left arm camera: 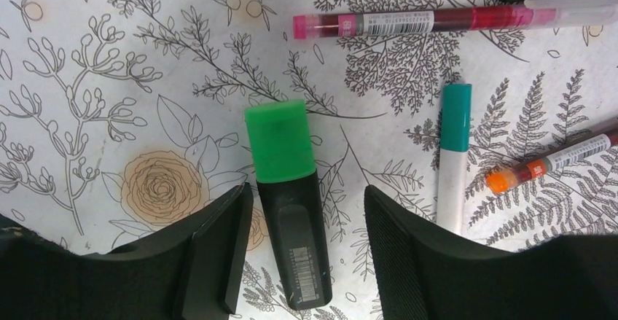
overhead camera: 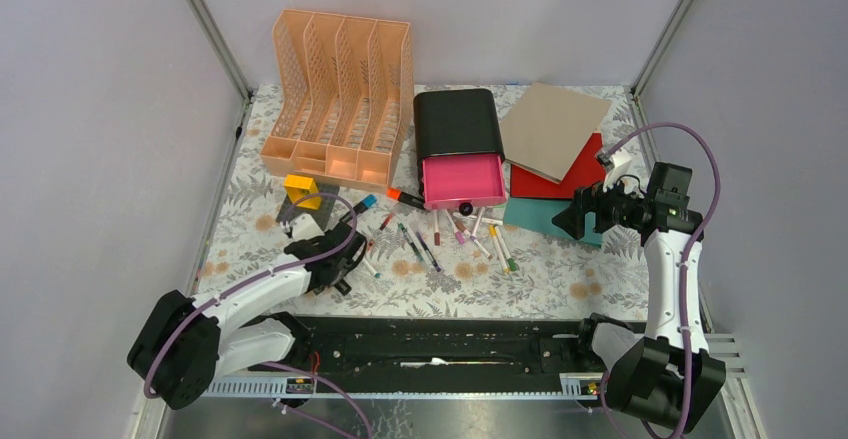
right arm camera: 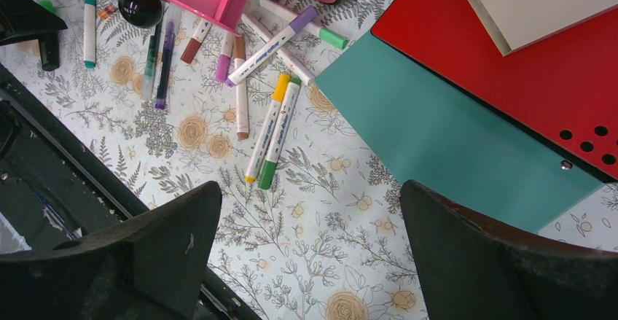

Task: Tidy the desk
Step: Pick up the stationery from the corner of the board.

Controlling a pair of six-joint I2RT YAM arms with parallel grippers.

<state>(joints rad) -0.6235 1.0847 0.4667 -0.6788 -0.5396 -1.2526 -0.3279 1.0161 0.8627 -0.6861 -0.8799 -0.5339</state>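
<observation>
**Top view.** The desk (overhead camera: pixel 560 284), a flat top under a fern-and-flower cloth, spreads out in front of both arm bases. At its far edge stand an orange rack (overhead camera: pixel 340 89) on the left and a black drawer box (overhead camera: pixel 458 121) at centre, with its pink drawer (overhead camera: pixel 462 179) pulled out. Right of the box lie a tan folder (overhead camera: pixel 553 127), a red folder (overhead camera: pixel 575 174) and a teal folder (overhead camera: pixel 535 217). They overlap, with the tan one uppermost. Loose markers (overhead camera: pixel 440 237) are scattered on the cloth in front of the drawer.

**Left wrist view.** The left gripper (left arm camera: pixel 307 196) is partly open, low over the cloth at the desk's near left. Its jaws straddle a highlighter (left arm camera: pixel 283 149) with a black body and a green cap, which lies flat with the cap pointing away from the wrist. The jaw at the view's left stands just beside the barrel; whether it touches cannot be told. The other jaw is apart from the barrel, with cloth showing between. A teal marker (left arm camera: pixel 455 152) lies just outside that jaw, and a pink pen (left arm camera: pixel 408 22) lies crosswise beyond the cap.

**Right wrist view.** The right gripper (right arm camera: pixel 310 218) is spread wide and holds nothing. It hangs over bare cloth at the desk's right, near the teal folder's edge, and touches neither folder nor markers.
</observation>
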